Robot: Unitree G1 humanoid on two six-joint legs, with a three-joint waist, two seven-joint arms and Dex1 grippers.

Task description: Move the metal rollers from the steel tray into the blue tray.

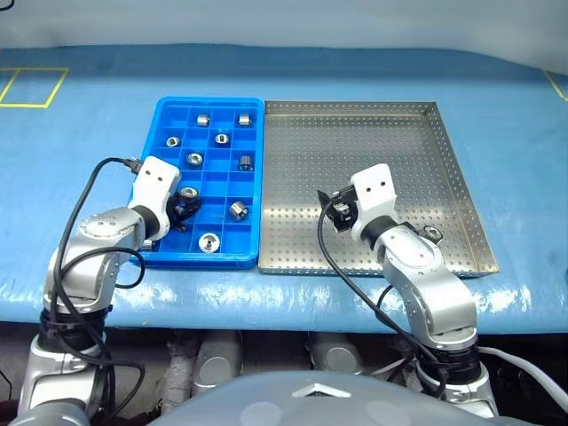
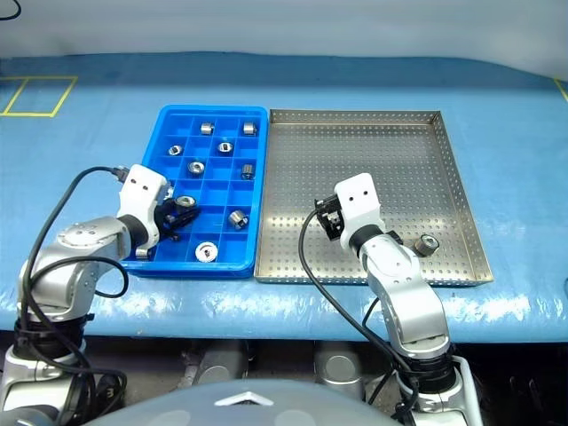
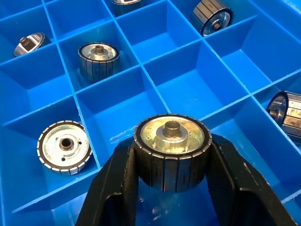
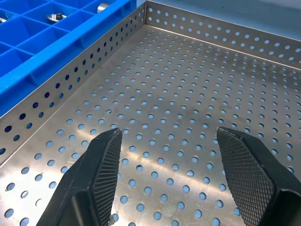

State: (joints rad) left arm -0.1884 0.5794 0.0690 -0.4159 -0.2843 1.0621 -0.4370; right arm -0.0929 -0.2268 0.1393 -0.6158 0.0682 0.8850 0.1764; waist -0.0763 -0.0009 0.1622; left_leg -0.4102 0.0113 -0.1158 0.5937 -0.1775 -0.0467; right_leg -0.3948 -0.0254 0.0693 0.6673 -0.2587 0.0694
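At lower centre of the left wrist picture, a metal roller [image 3: 172, 157] is seen between the fingers of the left hand [image 1: 184, 209], over the blue tray [image 1: 251, 177]; whether it is clamped cannot be told; the right hand [image 4: 167, 165] is held apart, empty, over the steel tray [image 1: 373, 151]; one roller [image 2: 429, 244] is left there, lower right.

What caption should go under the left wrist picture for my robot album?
The left gripper lowers a metal roller between its black fingers into a compartment of the blue tray.
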